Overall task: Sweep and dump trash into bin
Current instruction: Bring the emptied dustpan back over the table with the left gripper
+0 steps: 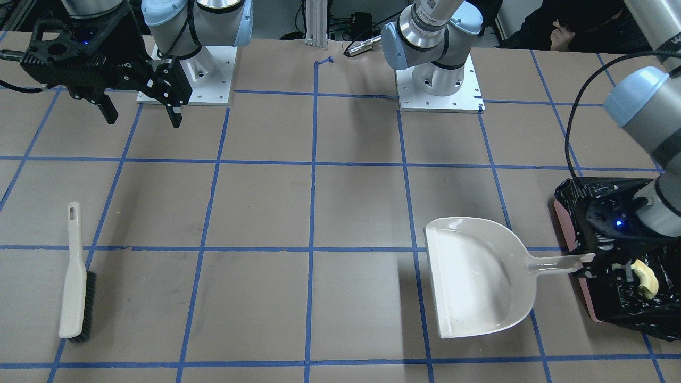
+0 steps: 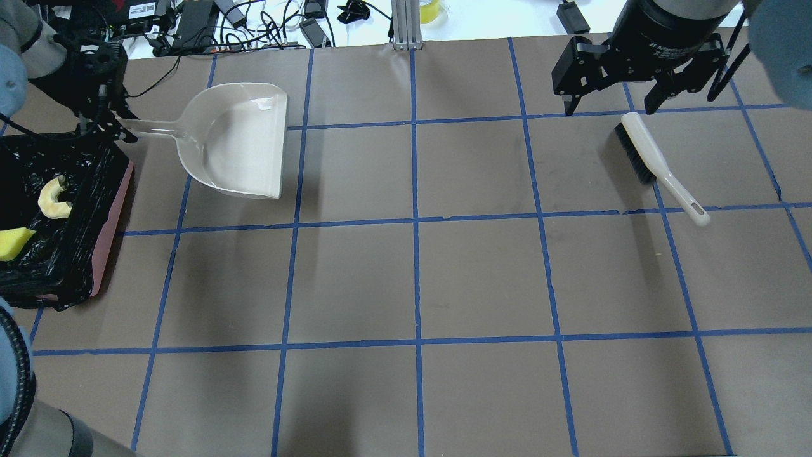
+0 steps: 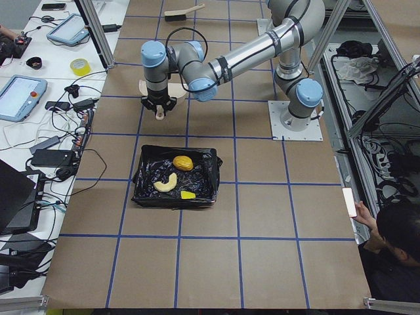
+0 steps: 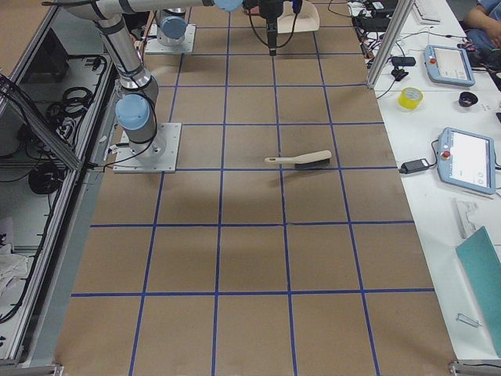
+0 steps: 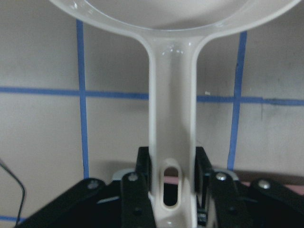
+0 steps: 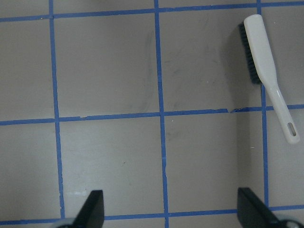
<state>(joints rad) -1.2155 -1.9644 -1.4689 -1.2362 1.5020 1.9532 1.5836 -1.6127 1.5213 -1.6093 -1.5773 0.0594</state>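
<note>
Clock bearings are read off the overhead view, 12 o'clock being the table's far edge.

Brown paper-covered table (image 2: 482, 279), gridded with blue tape lines.

Left grey-and-blue arm (image 3: 243, 52): reaches out to 10 o'clock. Left gripper (image 2: 111, 127) sits over the bin's far edge. Wrist view: both black fingers (image 5: 144, 166) are pressed against the sides of the dustpan's handle, just above its hang hole. Clamped firmly.

Right grey-and-blue arm (image 4: 117, 47): up at 1–2 o'clock. Right gripper (image 2: 609, 109) hangs above the table with its fingers (image 6: 92, 209) spread wide and nothing between them.

Pink rectangular bin lined with a crinkled glossy black plastic bag (image 2: 114, 216): on the table at 9 o'clock, hard against the view's left edge. All three trash pieces lie inside it.

Beige plastic dustpan (image 2: 241, 143): at 10–11 o'clock, just beside the bin. Handle runs toward 9 o'clock into the left gripper, and the straight open lip faces 3 o'clock. Cannot tell whether the pan touches the table or is held just off it.

Beige-handled hand brush with black bristles (image 2: 653, 162): lying on the table at 2 o'clock, at about 5 o'clock from the right gripper and not touching it. Bristle head is nearest the gripper, and the handle end with its hang hole points to 4–5 o'clock.

Curved tan croissant-like bread piece (image 2: 54, 198): on the black liner, mid-bin.

Golden-brown potato-shaped lump (image 3: 183, 162): seen in the left-side view, on the liner near the croissant, apart from it.

Yellow sponge-like wedge (image 2: 14, 242): at 7 o'clock from the croissant, close by, cut off by the view's edge.
</note>
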